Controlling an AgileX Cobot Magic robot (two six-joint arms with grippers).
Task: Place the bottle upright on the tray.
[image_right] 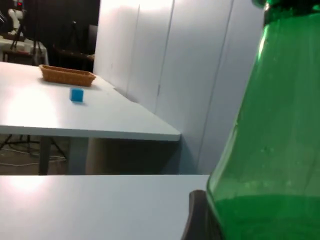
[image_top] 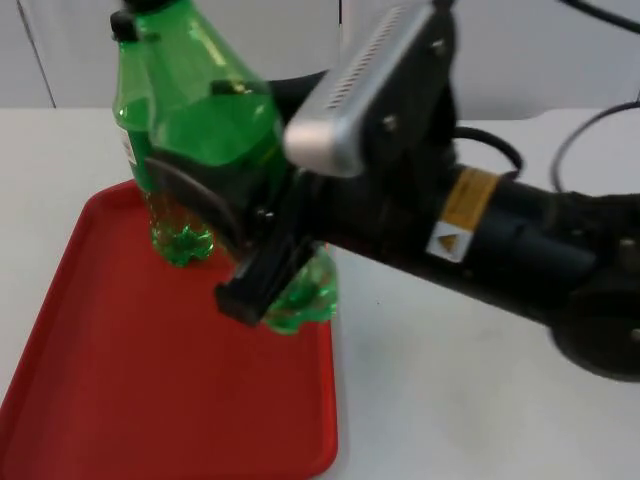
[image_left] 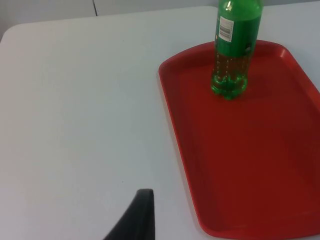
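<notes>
**Green bottle held over the tray's right edge**

In the top view the bottle (image_top: pixel 215 120), green with a dark cap, stands roughly upright in the upper left of the frame. Its lobed base hangs at the right rim of the red tray (image_top: pixel 150 380), and contact with the tray cannot be judged. The right gripper (image_top: pixel 268 275) reaches in from the right of the frame. Its fingers (image_top: pixel 250 285) are closed around the bottle's lower body, one in front of it and partly hiding the base. In the right wrist view the bottle's green wall (image_right: pixel 270 150) sits tight against a dark finger (image_right: pixel 197 215).

A second bottle (image_left: pixel 231 55), green and labelled, stands upright on the tray's far end, just left of the held one in the top view. The left gripper (image_left: pixel 139 217) waits above the bare white table (image_left: pixel 75 100) beside the tray; how far it is open cannot be told. On another table by the partition wall (image_right: pixel 150 75) lie a wicker basket (image_right: pixel 67 75) and a blue block (image_right: pixel 76 95).
</notes>
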